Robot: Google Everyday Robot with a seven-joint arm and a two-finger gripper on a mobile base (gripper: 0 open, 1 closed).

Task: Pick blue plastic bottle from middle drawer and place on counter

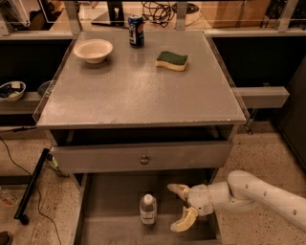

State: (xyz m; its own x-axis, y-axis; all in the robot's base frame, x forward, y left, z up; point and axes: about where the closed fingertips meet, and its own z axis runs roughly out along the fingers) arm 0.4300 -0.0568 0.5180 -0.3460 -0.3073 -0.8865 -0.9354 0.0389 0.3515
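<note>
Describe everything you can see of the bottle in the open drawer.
The bottle is small and looks like clear plastic, with a white cap and a light label round its body. It stands upright, cap on, on the bare floor of the drawer, roughly midway across. Only the floor touches it. The claw sits just to its right, open toward it, with a gap between them.

Looks like a robotics lab to me, not a real kitchen. The grey tabletop has clear plastic guards along its sides, with only a bowl, a soda can and a sponge on it. Loose cables at the back, speckled floor. A white robot arm holds its tool, fingers spread, in the open middle drawer.
</note>
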